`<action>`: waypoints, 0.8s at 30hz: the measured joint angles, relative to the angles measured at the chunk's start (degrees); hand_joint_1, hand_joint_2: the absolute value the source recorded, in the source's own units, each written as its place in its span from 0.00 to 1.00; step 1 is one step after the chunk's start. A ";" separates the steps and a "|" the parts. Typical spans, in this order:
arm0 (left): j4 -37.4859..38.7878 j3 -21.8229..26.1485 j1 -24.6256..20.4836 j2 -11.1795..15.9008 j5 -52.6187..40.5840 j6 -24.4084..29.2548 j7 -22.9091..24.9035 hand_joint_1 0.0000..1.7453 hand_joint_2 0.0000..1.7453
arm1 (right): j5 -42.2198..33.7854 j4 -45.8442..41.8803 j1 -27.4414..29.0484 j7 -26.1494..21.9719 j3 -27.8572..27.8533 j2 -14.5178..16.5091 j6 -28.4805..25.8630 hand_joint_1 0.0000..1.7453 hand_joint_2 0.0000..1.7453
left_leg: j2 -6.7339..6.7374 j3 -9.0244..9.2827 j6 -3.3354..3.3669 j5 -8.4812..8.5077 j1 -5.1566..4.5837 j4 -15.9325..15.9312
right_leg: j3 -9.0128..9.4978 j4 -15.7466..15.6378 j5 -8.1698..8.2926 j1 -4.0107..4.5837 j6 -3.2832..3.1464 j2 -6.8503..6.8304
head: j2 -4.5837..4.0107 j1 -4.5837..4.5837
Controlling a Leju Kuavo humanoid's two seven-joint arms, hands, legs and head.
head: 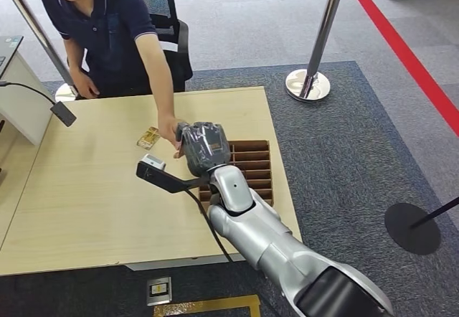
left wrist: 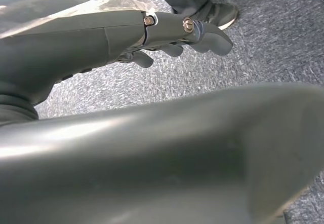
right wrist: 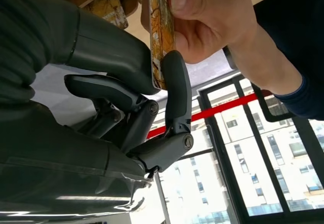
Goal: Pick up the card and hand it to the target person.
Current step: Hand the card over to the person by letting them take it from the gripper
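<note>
Light wood table [head: 97, 202]: slotted brown tray [head: 254, 163], loose card [head: 148, 138].

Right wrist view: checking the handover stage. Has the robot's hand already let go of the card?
No. The right hand pinches the card between thumb and finger, while the person's hand grips its other end.

We note a silver right arm [head: 259, 234] with a black cable along it, and dark grey fingers [right wrist: 176, 95] jointed by round metal screws.
</note>
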 joint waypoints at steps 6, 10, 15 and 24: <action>0.00 0.00 0.02 -0.06 -0.01 0.00 0.43 0.00 0.00 | 0.09 1.50 -0.17 0.15 0.00 0.11 0.03 0.00 1.00 | 0.00 -0.01 0.00 0.00 0.00 0.00 | -0.01 0.00 0.00 0.00 0.00 0.00 | 0.00 0.00; 0.00 0.00 0.02 -0.07 0.02 0.00 0.50 0.00 0.00 | 0.11 2.00 -0.21 0.23 0.02 0.13 0.08 0.00 0.25 | 0.00 -0.01 0.00 0.00 0.00 0.00 | -0.02 0.00 0.00 0.00 0.00 0.00 | 0.00 0.00; 0.00 0.02 0.06 -0.08 0.53 0.21 0.61 0.00 0.00 | 0.08 2.49 -0.23 0.96 0.39 0.26 -0.36 0.00 0.00 | 0.00 -0.01 0.00 0.00 0.00 0.00 | -0.02 0.00 0.00 0.00 0.00 0.00 | 0.00 0.00; 0.00 0.29 0.15 -0.11 1.44 0.59 0.28 0.00 0.00 | 3.12 -1.82 1.15 0.84 -0.37 -3.15 -2.76 0.00 0.75 | 0.00 0.00 0.00 0.00 -0.01 0.01 | -0.05 -0.02 0.00 -0.01 0.00 0.00 | 0.00 -0.01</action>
